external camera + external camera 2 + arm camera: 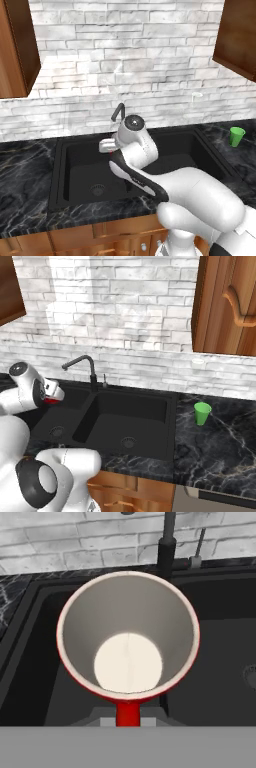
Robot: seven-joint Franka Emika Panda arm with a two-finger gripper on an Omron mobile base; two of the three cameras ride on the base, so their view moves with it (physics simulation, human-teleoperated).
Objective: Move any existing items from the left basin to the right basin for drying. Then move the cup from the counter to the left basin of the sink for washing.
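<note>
Red cup (128,637) filled centre; gripper (128,714) clenched its handle at 6 o'clock. Light, rigid, probably slick; handle grip suited.

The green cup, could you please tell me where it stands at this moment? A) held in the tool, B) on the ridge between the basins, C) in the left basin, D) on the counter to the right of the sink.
D: the green cup stands upright on the counter right of the sink, while the tool holds the red cup.
</note>
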